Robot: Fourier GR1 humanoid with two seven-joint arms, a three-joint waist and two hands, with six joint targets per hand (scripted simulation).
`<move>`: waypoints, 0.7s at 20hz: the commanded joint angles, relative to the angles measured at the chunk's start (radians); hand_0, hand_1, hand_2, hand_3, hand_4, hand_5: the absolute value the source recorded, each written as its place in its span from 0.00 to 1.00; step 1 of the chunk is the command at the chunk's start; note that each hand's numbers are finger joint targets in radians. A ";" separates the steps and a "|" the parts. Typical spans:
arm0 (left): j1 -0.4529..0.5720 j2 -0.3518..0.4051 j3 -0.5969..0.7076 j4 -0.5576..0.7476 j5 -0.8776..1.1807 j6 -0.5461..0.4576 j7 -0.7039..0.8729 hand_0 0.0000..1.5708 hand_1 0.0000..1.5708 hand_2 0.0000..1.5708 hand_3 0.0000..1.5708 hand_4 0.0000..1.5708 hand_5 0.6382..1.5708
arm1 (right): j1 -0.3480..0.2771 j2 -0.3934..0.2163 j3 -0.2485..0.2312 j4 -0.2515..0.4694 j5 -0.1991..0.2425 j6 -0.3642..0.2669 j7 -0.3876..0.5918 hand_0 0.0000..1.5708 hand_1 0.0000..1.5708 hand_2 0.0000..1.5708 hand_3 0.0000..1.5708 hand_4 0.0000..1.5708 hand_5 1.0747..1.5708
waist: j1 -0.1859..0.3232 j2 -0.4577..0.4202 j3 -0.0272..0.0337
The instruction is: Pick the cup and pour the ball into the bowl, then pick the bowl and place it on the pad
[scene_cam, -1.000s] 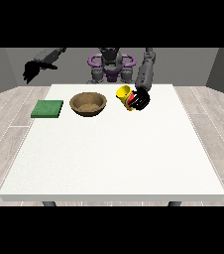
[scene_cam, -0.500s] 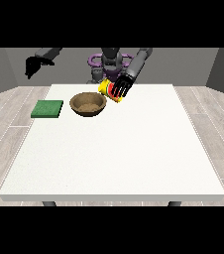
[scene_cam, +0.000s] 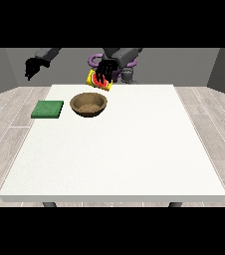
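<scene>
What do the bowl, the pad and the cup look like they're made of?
The bowl looks like wood: matte brown with a mottled, grainy inside. The pad looks like soft foam or rubber: flat, dull green, no shine; which one is unclear. The cup, held in the hand, looks like plastic: flat bright yellow with a red patch.

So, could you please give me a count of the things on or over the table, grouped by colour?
Yellow: 1, the cup, held in the hand above the table
Brown: 1, the bowl
Green: 1, the pad
Total: 3
</scene>
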 commanded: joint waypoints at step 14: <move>-0.252 -0.009 -0.422 0.040 -0.364 -0.587 -0.056 0.97 0.97 1.00 1.00 0.79 0.86 | -0.036 -0.060 -0.033 0.110 -0.002 0.024 -0.023 0.00 0.00 0.05 0.13 0.48 0.92 | 0.056 -0.020 -0.0028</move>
